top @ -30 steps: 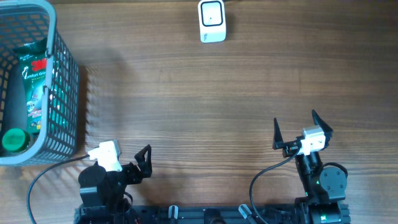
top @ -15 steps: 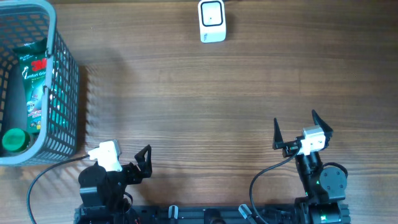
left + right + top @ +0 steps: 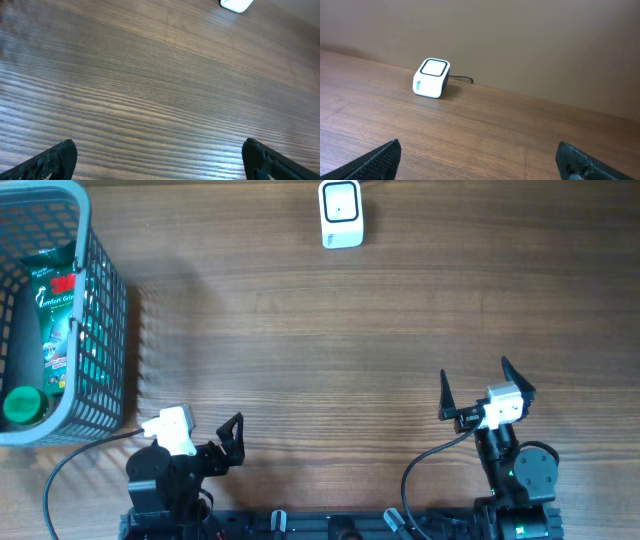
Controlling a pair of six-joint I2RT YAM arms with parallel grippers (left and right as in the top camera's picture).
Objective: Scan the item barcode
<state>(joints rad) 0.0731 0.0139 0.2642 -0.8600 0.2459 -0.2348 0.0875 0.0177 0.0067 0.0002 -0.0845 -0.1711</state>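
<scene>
Wooden desk point(image 3: 300, 330): scanner point(image 3: 341, 213) at far edge, window up to read barcodes; packet point(image 3: 55, 310) lies unpicked in basket point(image 3: 108, 330). I note left pincer point(image 3: 160, 157) and right pincer point(image 3: 475, 378) released, empty.

A brown wooden table point(image 3: 300, 330) fills the overhead view, its fine grain running from side to side in darker and lighter streaks. Along the table's far edge rises a plain, matte tan wall point(image 3: 530, 35), with a thin dark seam where the two meet. The light falls soft and even over the table, the wood a little paler toward the near edge.
</scene>
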